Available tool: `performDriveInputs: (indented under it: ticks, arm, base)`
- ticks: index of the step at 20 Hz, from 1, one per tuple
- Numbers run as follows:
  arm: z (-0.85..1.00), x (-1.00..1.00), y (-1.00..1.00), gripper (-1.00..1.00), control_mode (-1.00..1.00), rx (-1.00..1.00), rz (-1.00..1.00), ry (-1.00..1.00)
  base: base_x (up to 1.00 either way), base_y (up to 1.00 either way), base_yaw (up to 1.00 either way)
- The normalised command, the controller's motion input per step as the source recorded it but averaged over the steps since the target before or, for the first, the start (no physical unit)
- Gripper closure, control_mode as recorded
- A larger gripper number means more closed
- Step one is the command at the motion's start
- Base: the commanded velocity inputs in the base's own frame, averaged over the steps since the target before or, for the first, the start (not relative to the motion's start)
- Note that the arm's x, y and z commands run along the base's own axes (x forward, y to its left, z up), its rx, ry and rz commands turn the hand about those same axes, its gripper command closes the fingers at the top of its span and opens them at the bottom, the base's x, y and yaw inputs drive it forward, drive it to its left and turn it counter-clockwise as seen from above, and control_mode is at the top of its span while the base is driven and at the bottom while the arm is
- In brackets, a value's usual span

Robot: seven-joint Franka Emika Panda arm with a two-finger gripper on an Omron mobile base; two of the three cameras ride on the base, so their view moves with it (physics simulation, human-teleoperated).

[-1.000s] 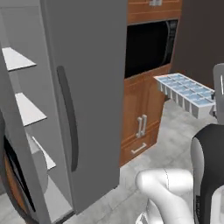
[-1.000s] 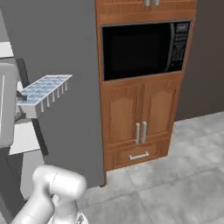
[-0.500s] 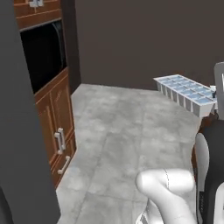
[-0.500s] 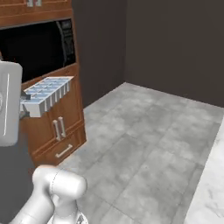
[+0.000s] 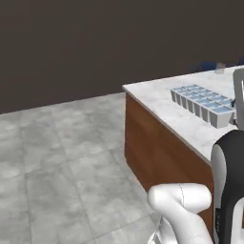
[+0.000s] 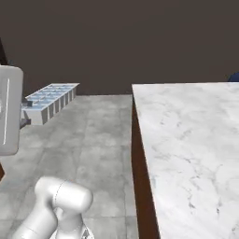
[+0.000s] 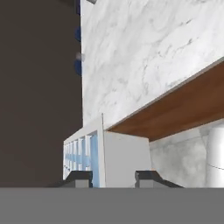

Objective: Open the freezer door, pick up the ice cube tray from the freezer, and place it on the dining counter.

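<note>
The ice cube tray point(image 5: 202, 104) point(image 6: 49, 98) is pale blue-white with two rows of square cells. It hangs level in the air, with my gripper point(image 5: 232, 110) point(image 6: 24, 116) shut on its near end. In the hand view the tray point(image 7: 94, 155) stands between the two dark fingertips point(image 7: 78, 177) of my gripper point(image 7: 113, 177). The dining counter point(image 5: 162, 97) point(image 6: 186, 135) point(image 7: 144, 52) is a wide white marble slab with grey veins on a brown wooden base. In the right base view the tray hangs over the floor, left of the counter's edge. The freezer and its door are out of view.
Grey tiled floor point(image 5: 62, 157) point(image 6: 98, 140) spreads in front of the counter's corner, and a dark wall point(image 5: 95, 43) runs behind it. Small blue things point(image 5: 209, 66) point(image 7: 78, 34) sit at the slab's far end. The wooden side panel point(image 5: 157, 152) drops from the slab's edge.
The whole picture has swung round: fridge, microwave and wood cabinets have left the views, and the marble counter and dark wall have come in. The tray stays in my gripper.
</note>
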Motion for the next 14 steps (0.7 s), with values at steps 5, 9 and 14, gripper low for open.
performDriveInputs:
  ticks: [5,9,14]
  arm:
    - [0.00,0.00,0.00,1.00,1.00,0.00,0.00,0.00]
    - [0.00,0.00,0.00,1.00,1.00,0.00,0.00,0.00]
    - [0.00,0.00,0.00,1.00,1.00,0.00,0.00,0.00]
  base:
    - [0.41,0.56,-0.83]
    - [0.82,0.87,-0.66]
    - [0.93,0.93,-0.63]
